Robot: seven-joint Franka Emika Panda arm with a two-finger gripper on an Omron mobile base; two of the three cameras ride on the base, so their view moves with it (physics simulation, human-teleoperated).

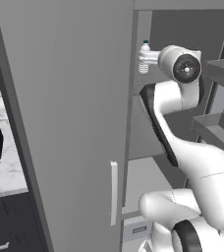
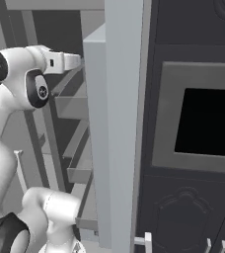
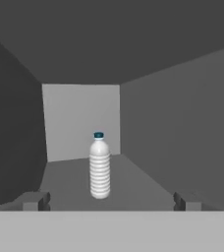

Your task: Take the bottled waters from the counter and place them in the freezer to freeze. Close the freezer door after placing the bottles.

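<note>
White arm (image 2: 16, 84), grey freezer door (image 2: 119, 123), dark oven (image 2: 193, 123)

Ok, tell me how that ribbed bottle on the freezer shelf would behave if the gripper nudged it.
The ribbed bottle stands tall and narrow on the freezer shelf, so a high nudge would probably tip it. Being round, it would likely roll once down. Its thin-looking ribbed plastic may flex under a squeeze. The gripper is open, apart from it.
</note>
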